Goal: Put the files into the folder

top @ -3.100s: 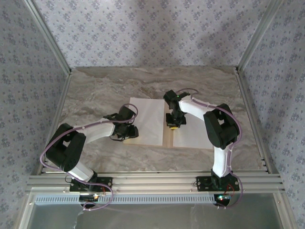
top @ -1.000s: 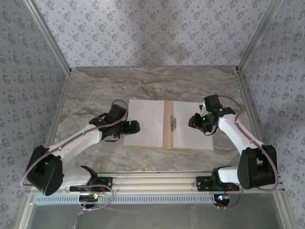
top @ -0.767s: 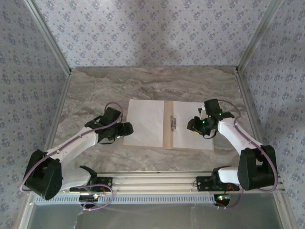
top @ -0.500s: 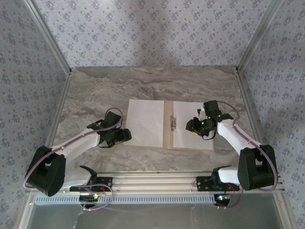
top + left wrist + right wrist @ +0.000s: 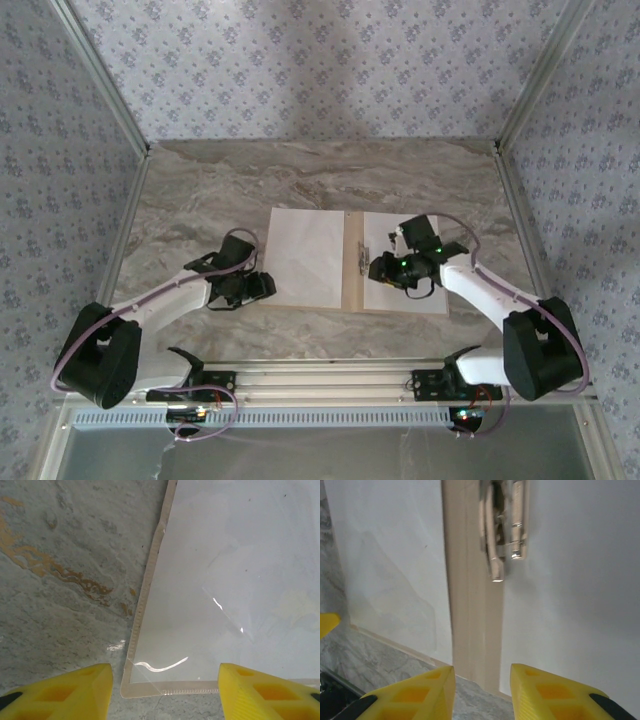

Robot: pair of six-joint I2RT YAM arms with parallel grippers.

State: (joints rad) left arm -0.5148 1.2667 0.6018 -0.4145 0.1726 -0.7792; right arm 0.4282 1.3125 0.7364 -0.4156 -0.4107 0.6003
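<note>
"Since the folder lies open and flat on the desk, why are both your arms crouched at its near edge?" the technician asks.

"Because that is where the board can be caught," I say. "My left jaws stand spread, the yellow fingertips on either side of the near left corner, pinching nothing. A flat cover gives no hold from above, so I judge the corner to be the place to get under it."

"And the right?"

"My right jaws are parted too, narrower, 1 fingertip on each side of the tan spine at its near end, with nothing between them. The metal clip sits just beyond, along the spine."

"Where are the files?"

"The 2 files lie inside already, 1 white sheet on each leaf, with a thin tan rim showing around them. Whether the clip grips either sheet, I cannot tell."

"How will it all handle?"

"The sheets are thin and blank, so they could slide when a cover swings. The folder is stiff tan card. At the left corner something glossy catches the light, perhaps a clear film pocket. The desk is grey marbled stuff with rusty veins, and the card may skate on it rather than lift."
</note>
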